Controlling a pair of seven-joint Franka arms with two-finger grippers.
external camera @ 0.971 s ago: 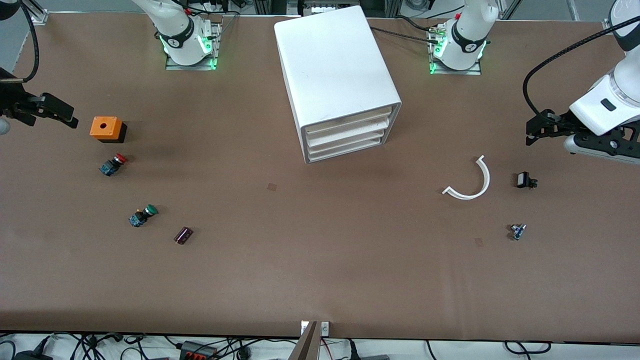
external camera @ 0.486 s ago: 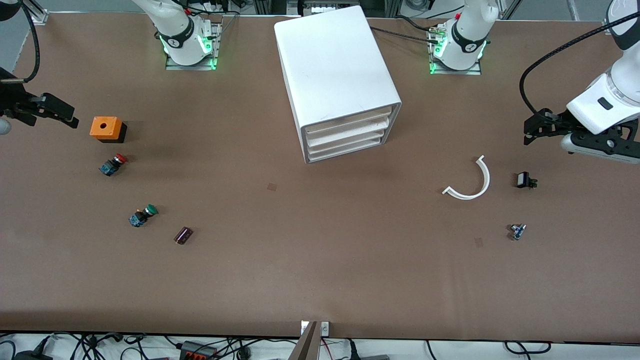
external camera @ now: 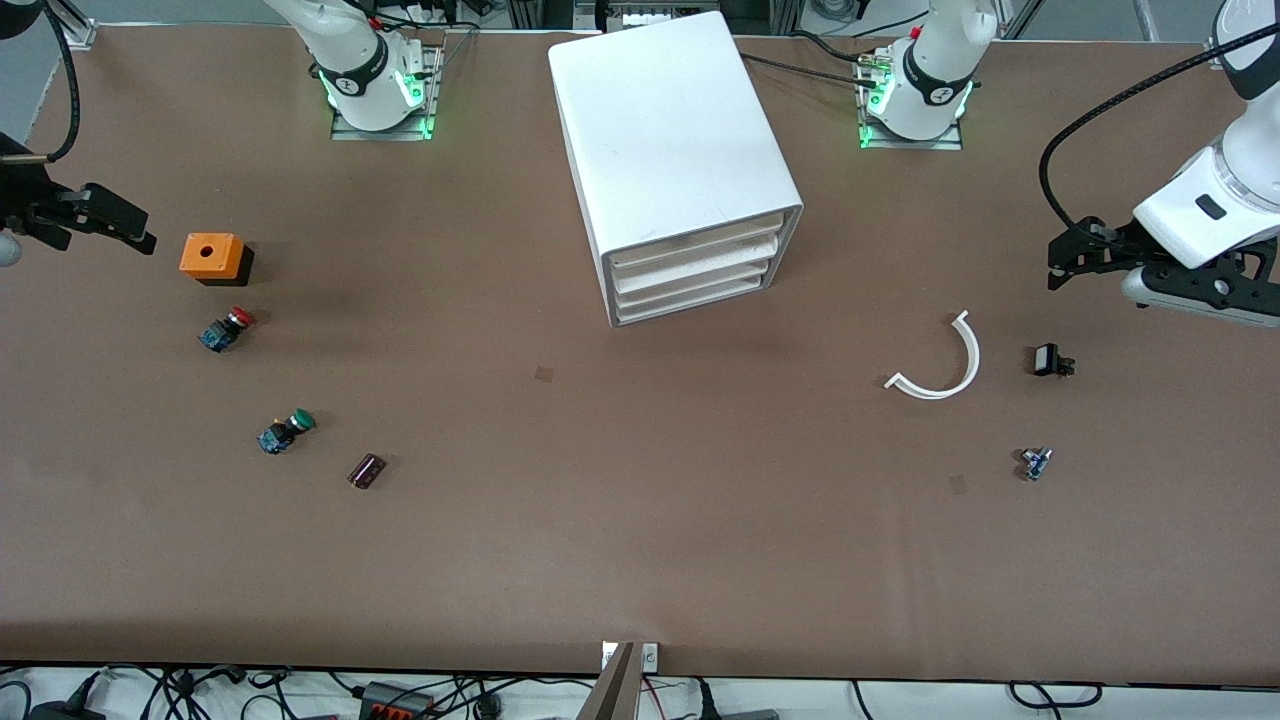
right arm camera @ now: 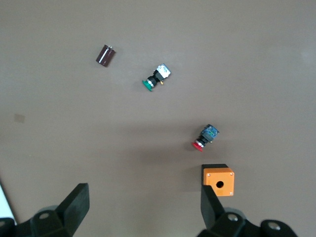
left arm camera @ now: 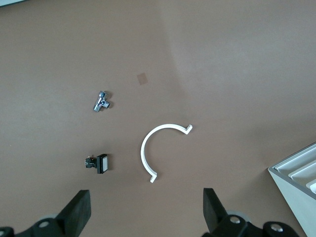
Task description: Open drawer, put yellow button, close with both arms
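Note:
The white cabinet point(external camera: 672, 130) stands at the middle of the table between the two bases. Its top drawer point(external camera: 697, 239) is pushed in flush with the lower ones; a corner of the cabinet point(left arm camera: 296, 175) shows in the left wrist view. No yellow button is in view. My left gripper point(external camera: 1068, 262) hangs open and empty over the left arm's end of the table, its fingers point(left arm camera: 78, 210) wide apart. At the right arm's end my right gripper point(external camera: 112, 222) is also open and empty, up in the air beside the orange box point(external camera: 210, 256).
A red-capped button point(external camera: 226, 329), a green-capped button point(external camera: 286, 430) and a dark cylinder point(external camera: 366, 470) lie at the right arm's end. A white curved strip point(external camera: 943, 362), a black switch point(external camera: 1050, 360) and a small metal part point(external camera: 1035, 462) lie at the left arm's end.
The left gripper has shifted slightly toward the bases and the cabinet. The right gripper has stayed where it was. Nothing on the table has moved.

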